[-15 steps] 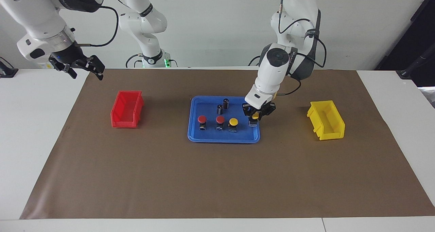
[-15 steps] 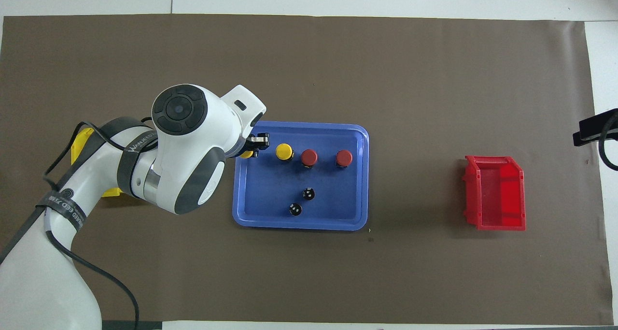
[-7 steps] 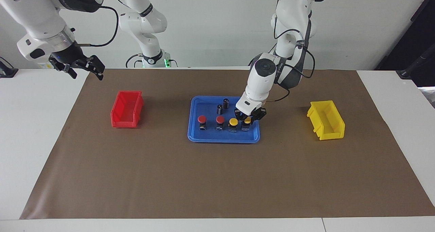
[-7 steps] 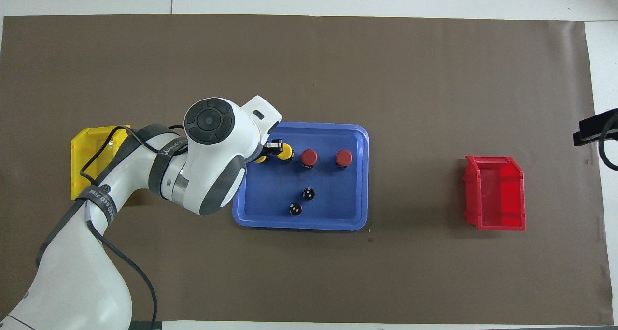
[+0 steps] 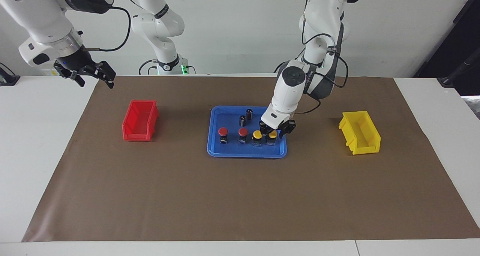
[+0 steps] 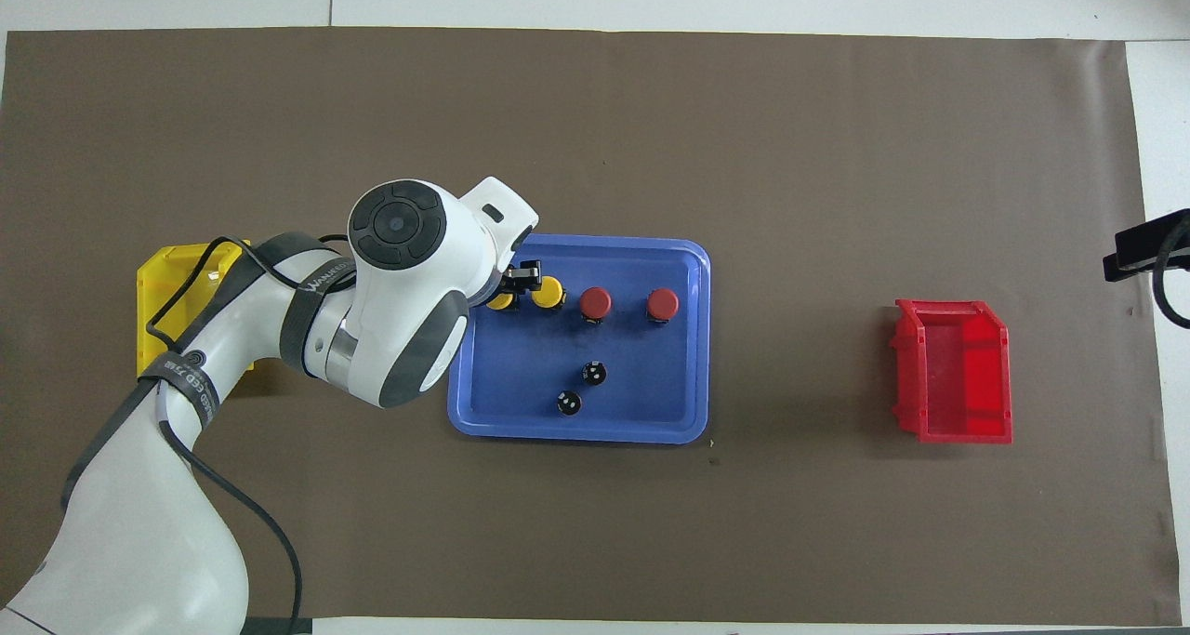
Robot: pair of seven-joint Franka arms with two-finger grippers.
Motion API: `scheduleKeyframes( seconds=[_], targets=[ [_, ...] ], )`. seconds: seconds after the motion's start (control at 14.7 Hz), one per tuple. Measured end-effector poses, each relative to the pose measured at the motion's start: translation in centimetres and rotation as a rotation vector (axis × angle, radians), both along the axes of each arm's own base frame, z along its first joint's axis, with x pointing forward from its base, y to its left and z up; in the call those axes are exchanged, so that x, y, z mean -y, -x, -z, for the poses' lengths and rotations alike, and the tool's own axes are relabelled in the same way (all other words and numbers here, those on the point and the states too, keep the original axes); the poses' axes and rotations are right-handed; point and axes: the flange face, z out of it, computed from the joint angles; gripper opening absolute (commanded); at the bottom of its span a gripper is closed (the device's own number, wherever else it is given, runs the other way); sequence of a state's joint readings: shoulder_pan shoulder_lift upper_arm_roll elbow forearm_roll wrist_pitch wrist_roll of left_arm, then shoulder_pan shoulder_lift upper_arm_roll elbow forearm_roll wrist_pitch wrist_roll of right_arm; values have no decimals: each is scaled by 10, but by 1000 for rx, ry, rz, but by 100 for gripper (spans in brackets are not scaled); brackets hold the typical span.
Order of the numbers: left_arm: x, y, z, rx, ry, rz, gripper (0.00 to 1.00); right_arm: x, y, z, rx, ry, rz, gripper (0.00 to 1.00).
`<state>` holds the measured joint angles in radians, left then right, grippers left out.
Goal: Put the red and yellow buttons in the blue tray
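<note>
Facing view: the left gripper (image 5: 276, 128), fingers spread, stands just above a yellow button (image 5: 272, 136) resting in the blue tray (image 5: 225, 151), in a row with a second yellow button (image 5: 257, 136) and two red buttons (image 5: 231, 134); the right gripper (image 5: 90, 75) waits aloft, fingers parted, over the table's edge. Overhead view: two dark cylinders (image 6: 581, 387) share the tray nearer the robots; the red bin (image 6: 953, 373) and yellow bin (image 6: 167, 277) flank it, well apart.
</note>
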<state>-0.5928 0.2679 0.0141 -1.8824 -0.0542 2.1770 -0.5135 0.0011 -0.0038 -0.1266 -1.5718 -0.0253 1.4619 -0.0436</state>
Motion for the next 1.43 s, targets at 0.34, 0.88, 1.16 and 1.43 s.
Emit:
scheduleKeyframes(
  seconds=[0.34, 0.88, 1.16, 1.43],
  targets=[
    [-28, -2, -73, -33, -17, -25, 100, 0, 0, 0, 0, 0, 0, 100],
    [-192, -34, -165, -58, -11, 117, 100, 0, 0, 0, 0, 0, 0, 100],
    [-243, -31, -194, -45, -37, 91, 100, 0, 0, 0, 0, 0, 0, 100],
    [-262, -15, -222, -31, -51, 94, 100, 0, 0, 0, 0, 0, 0, 100]
  ],
)
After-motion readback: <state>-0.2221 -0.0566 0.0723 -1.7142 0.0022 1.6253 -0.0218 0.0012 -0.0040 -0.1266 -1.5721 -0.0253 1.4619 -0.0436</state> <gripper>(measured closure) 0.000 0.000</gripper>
